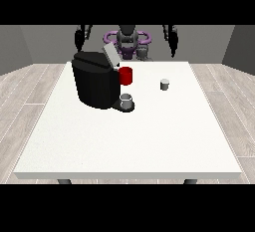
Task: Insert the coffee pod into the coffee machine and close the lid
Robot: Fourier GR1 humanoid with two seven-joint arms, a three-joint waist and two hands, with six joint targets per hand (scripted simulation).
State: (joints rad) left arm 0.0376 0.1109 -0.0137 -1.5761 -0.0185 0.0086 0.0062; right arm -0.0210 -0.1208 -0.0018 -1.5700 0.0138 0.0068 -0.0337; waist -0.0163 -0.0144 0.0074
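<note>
The hand at the view's left (79, 38) hangs at the far left edge, above and behind the bench (124, 146), well apart from everything on it; whether its fingers are released or clenched cannot be told. Below and just right of it, the black coffee machine (94, 80) stands on the far left part of the white bench. Its grey lid (110, 56) is tilted up and open at the machine's top right. A red part (126, 75) shows at the machine's right side, just below the lid. Under it, a small grey cup (126, 99) sits on the machine's dark base, on the near right side of the machine. Further right, the coffee pod (165, 84), a small grey cylinder, stands upright on the bench, apart from the machine and right of the red part. The robot's torso (128, 39) shows at the far side behind the bench. The hand at the view's right (172, 37) hangs at the far right, above the bench's far edge, well apart from the pod; its fingers cannot be made out either.
</note>
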